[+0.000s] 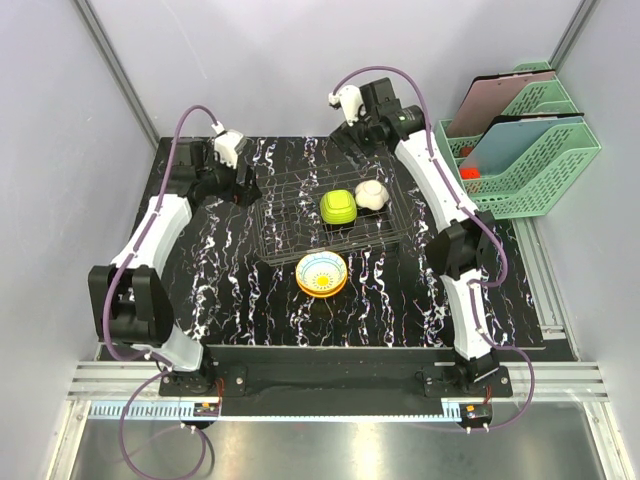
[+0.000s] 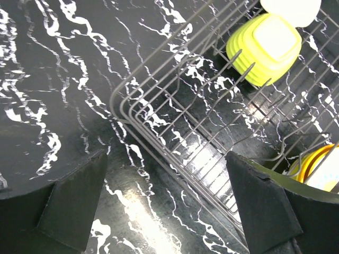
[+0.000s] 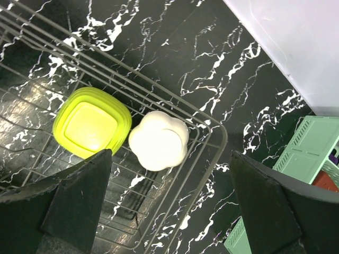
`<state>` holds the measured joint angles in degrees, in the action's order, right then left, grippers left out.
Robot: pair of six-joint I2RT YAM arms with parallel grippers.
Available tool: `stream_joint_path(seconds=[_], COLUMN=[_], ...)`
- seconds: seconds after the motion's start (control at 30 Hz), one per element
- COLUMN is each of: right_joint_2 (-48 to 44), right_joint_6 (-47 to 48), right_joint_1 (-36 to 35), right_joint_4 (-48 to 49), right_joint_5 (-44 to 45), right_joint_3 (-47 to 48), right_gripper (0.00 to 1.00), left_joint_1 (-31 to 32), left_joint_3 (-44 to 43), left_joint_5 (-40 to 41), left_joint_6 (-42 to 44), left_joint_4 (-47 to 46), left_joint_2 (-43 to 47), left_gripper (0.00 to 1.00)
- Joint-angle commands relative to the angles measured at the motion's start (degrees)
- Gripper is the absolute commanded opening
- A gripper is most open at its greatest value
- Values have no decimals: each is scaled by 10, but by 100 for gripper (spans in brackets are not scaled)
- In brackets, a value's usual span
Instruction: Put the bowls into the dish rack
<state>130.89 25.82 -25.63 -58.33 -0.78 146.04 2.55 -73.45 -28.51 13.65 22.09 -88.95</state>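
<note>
— Top view first: found what?
— Found the lime green bowl and the white bowl upturned and touching inside the dish rack. Found the cream bowl with orange rim upright on the counter, just in front of the rack. Saw no other bowls. Placed the left jaws beside the rack's left end, the right jaws beyond its far edge.
— And from the left wrist?
— Showed the left jaws spread wide and empty above the rack's far left corner, with the cream bowl glimpsed through the wires at the right edge.
— From the right wrist?
— Showed the right jaws just as wide, gripping nothing, over the white bowl and the lime green bowl.
— Best handling, then?
— Judged the cream bowl the one to fetch. Probably best to pinch its wall at the rim, one finger inside, lift clear of the front wire, then set it among the free prongs left of the lime one. Worth sparing the seated pair a knock
</note>
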Motion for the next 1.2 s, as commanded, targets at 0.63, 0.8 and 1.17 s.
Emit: stream_joint_path(seconds=[0.63,0.8,1.17], right_joint_2=[-72,-73,-61], right_joint_6=[-58,-75,-100], right_joint_1=[60,74,96], right_joint_4=[51,63,74], right_joint_5=[10,18,53], right_joint_3=[-40,-48,-69], right_gripper=[100,100,100], left_joint_1=[-18,-20,-25], left_joint_3=[52,71,82], left_joint_5=[109,130,204], left_joint_6=[6,13,9], left_joint_4=[-21,-21,-19], left_joint_2=[36,44,43], left_gripper=[99,99,99])
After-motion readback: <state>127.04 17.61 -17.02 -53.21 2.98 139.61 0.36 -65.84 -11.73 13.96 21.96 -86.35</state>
